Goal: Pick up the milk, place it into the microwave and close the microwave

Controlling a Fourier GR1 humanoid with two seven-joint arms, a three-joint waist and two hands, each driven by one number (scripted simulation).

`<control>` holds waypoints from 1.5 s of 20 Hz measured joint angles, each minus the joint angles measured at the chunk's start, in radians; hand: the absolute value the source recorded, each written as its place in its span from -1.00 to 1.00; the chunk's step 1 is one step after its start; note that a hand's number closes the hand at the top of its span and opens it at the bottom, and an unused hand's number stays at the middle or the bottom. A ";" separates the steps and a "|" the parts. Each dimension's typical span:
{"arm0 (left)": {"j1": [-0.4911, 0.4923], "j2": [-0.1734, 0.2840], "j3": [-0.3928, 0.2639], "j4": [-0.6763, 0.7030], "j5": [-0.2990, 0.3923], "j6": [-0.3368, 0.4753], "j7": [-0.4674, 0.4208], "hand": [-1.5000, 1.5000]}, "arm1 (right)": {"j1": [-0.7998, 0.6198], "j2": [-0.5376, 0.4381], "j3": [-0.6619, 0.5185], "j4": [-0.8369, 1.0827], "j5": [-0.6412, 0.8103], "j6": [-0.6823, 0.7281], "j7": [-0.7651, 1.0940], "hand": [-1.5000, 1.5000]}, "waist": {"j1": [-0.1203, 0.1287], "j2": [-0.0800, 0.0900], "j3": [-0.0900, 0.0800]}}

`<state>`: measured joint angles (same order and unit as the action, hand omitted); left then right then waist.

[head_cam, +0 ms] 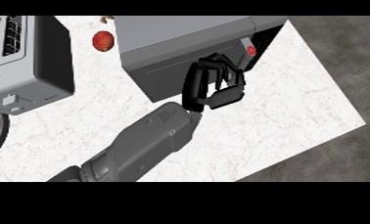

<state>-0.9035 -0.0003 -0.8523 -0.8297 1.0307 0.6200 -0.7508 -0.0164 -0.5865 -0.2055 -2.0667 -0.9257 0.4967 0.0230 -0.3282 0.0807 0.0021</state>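
A grey forearm (145, 145) rises from the lower edge over the white worktop (289, 110). Its black hand (213, 83), fingers curled and holding nothing visible, touches the microwave (180, 37) front. Which arm it is, I cannot tell. A red-marked object (251, 50), perhaps the milk, sits inside. A red apple (103, 41) lies left.

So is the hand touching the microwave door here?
Touching, as far as the head view shows: the hand lies with curled fingers against the front face of the microwave door, no gap visible between them. Which hand cannot be told.

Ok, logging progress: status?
One hand curled at door. Milk inside microwave, door ajar. Other hand unseen. Nothing blocking door.
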 measured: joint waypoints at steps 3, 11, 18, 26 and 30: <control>-0.002 0.000 -0.002 0.003 0.009 -0.001 -0.006 1.00 | -0.004 -0.012 -0.003 -0.001 -0.010 0.008 0.006 -1.00 | -0.001 0.000 0.000; -0.028 0.002 -0.049 0.046 -0.009 0.004 -0.006 1.00 | -0.018 -0.028 0.001 -0.004 -0.067 0.036 0.011 -1.00 | 0.001 -0.006 0.004; -0.063 -0.001 -0.099 0.065 0.005 0.033 0.047 1.00 | -0.026 -0.047 -0.003 -0.005 -0.119 0.055 0.019 -1.00 | 0.018 -0.010 0.003; -0.081 -0.002 -0.139 0.064 0.051 0.024 0.086 -1.00 | -0.008 -0.069 -0.037 -0.023 -0.149 0.052 0.028 -1.00 | 0.049 -0.016 -0.001; -0.082 -0.002 -0.150 0.065 0.074 0.002 0.089 -1.00 | 0.011 -0.077 -0.052 -0.035 -0.162 0.044 0.037 -1.00 | 0.063 -0.019 -0.003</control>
<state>-0.9858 -0.0022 -1.0026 -0.7642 1.1050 0.6218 -0.6619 -0.0049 -0.6638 -0.2574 -2.1017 -1.0876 0.5411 0.0604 -0.2652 0.0613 -0.0004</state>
